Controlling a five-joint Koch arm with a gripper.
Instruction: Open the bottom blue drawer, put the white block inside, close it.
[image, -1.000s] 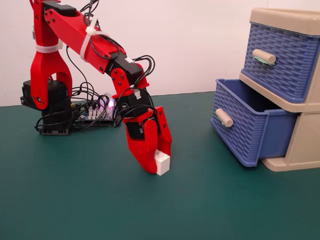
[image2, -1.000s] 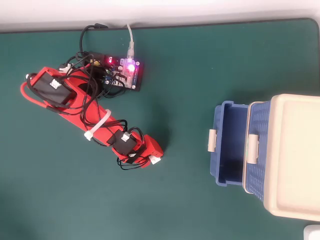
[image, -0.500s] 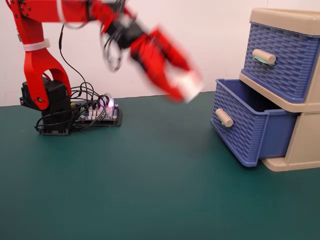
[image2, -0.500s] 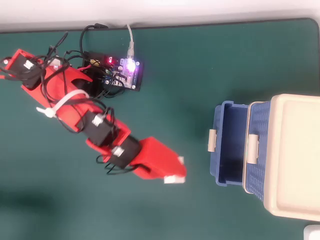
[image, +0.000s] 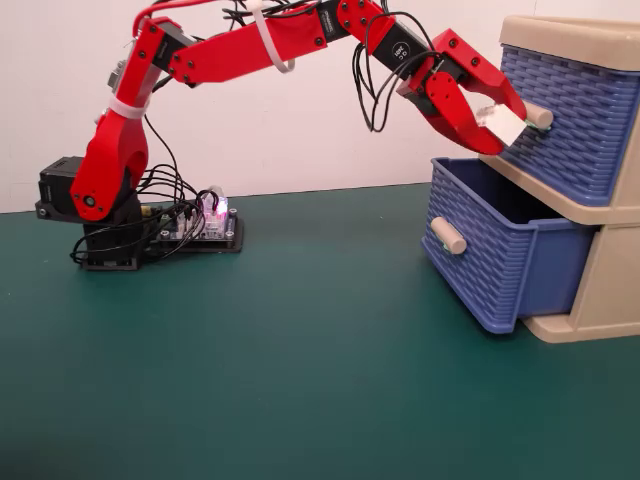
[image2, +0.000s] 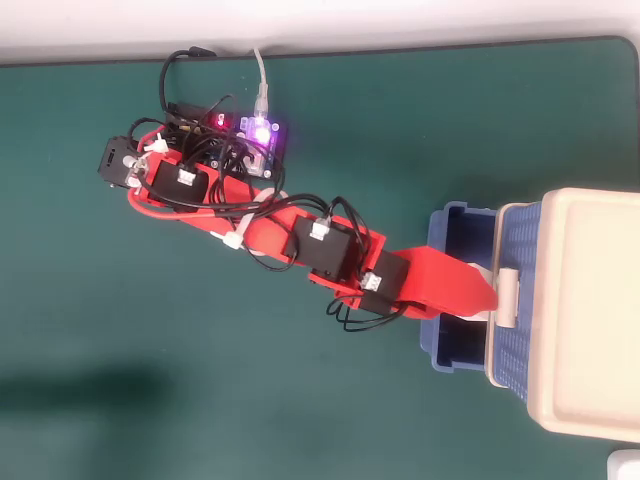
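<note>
The bottom blue drawer (image: 500, 255) stands pulled out of the beige cabinet (image2: 590, 310), and its plain beige handle (image: 447, 236) faces the arm. My red gripper (image: 503, 128) hangs above the drawer's open top, just in front of the upper drawer's handle (image: 530, 114). It is shut on the white block (image: 500, 124), which is held tilted between the fingers. In the overhead view the gripper (image2: 478, 297) reaches over the drawer's front rim (image2: 450, 214) and covers its handle. The inside of the drawer looks empty where it shows.
The arm's base (image: 90, 215) and a circuit board with a lit purple LED (image2: 258, 138) sit at the back left of the green mat. The upper blue drawer (image: 570, 110) is shut. A small white object (image2: 626, 465) lies by the mat's corner.
The gripper lifted the white block off the mat, then swung up and to the right. It went from mid-air short of the cabinet to above the open drawer.
</note>
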